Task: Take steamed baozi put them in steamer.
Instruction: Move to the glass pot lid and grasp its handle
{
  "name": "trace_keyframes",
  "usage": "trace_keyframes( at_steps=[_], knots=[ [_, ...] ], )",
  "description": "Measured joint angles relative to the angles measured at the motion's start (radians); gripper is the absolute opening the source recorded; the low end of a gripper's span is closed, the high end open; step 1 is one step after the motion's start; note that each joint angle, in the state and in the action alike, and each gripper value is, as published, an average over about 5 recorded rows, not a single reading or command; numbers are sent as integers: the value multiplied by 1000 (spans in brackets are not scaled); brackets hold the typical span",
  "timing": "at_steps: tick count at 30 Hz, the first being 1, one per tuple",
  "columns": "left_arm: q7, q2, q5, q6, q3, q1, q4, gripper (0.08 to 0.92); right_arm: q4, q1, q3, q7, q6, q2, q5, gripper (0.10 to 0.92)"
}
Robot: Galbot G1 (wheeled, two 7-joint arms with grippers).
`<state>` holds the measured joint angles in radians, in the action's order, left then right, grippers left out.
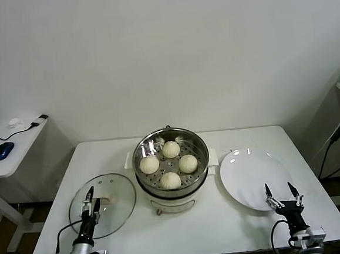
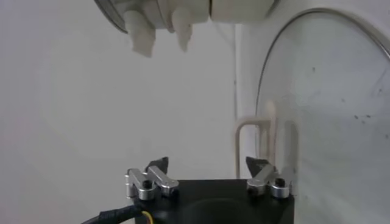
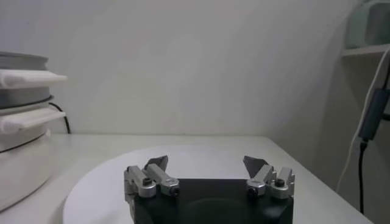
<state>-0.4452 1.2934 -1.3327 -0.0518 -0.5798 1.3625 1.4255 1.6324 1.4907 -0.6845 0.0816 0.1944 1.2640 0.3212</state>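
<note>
Four pale cream-white dome-shaped dough buns (image 1: 169,164) lie inside the round shiny stainless-steel steamer pot (image 1: 170,142) on its perforated tray, arranged as a diamond and apart from one another. The pot sits on a cream-white electric base at mid-table and serves as the landmark for everything else.

The flat white round plate (image 1: 252,178) lies just beside the steamer on the robot's right and carries nothing. The round glass lid with a white handle (image 1: 103,203) lies flat on the table just beside the steamer on the robot's left.

The left gripper (image 1: 91,197) hovers over the lid, on the side away from the steamer — its fingers are spread and hold nothing. In the left wrist view the lid's white handle (image 2: 263,141) stands just ahead of the fingertips, with the steamer's base (image 2: 183,12) beyond.

The right gripper (image 1: 280,192) is at the plate's edge farthest from the steamer, fingers spread wide, empty.

Judgement: the loading appears complete. If covering follows, the left arm is nearer; the handle lies between that gripper and the steamer.
</note>
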Motion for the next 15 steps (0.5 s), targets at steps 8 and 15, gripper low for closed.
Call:
trace_keyframes(
  at_steps=[8, 15],
  knots=[
    [-8, -4, -11, -15, -1, -29, -45, 526, 3, 2, 2, 4, 1, 9, -3, 823],
    [-20, -9, -15, -35, -4, -45, -86, 318, 12, 5, 3, 7, 1, 12, -5, 823]
  ],
)
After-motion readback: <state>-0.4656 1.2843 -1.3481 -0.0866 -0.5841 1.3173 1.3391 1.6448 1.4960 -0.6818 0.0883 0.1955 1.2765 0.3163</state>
